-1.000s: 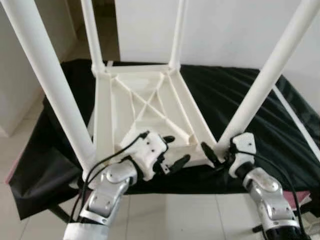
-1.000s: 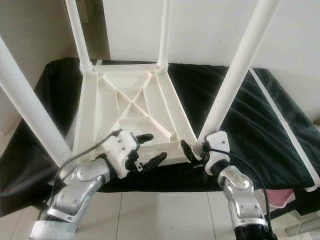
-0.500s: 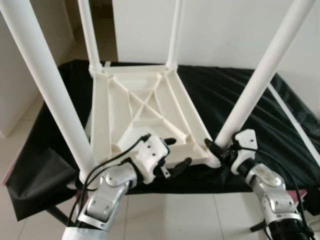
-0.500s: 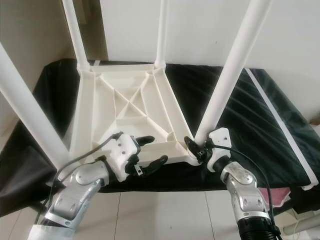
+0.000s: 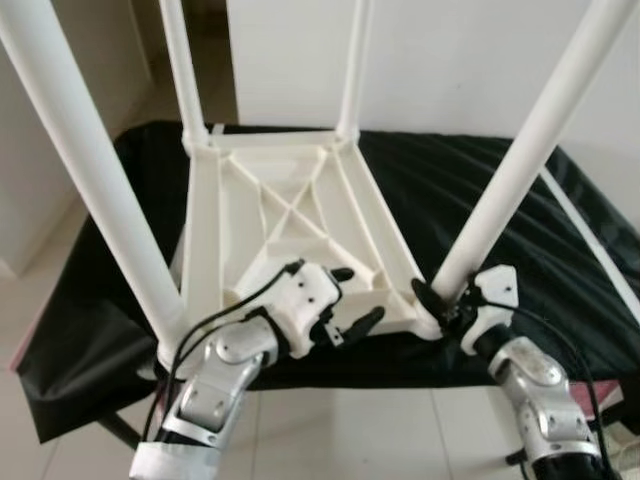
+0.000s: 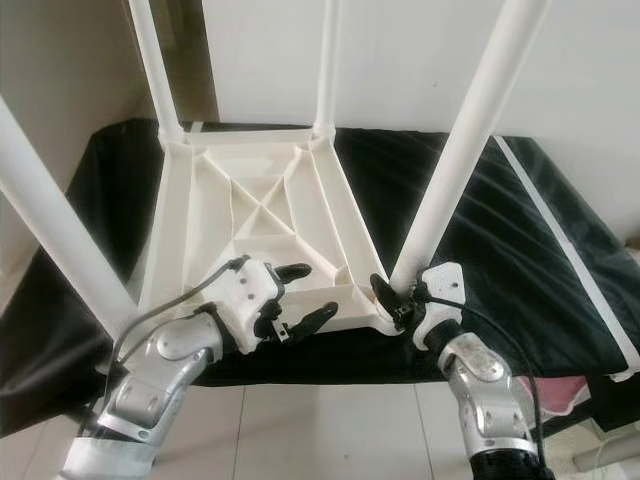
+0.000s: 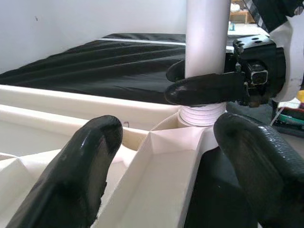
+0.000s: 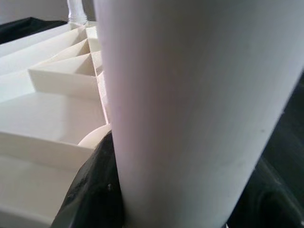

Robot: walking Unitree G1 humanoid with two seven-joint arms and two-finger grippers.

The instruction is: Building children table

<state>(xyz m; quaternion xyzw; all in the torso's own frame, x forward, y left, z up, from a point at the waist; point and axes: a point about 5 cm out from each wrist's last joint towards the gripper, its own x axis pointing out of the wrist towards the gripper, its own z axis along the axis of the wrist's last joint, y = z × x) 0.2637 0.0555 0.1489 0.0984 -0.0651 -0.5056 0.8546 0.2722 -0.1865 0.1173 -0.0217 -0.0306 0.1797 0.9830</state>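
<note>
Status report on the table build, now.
Right gripper clamped on near-right white leg at its base. Left gripper open, over near edge of upturned white plastic tabletop. All four legs standing. Black cloth underneath.

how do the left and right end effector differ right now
The left end effector is open, its fingers spread over the near rim of the upturned white tabletop, gripping nothing. The right end effector is shut on the near right leg at its base, by the corner socket. Both work at the tabletop's near edge above the black cloth.
</note>
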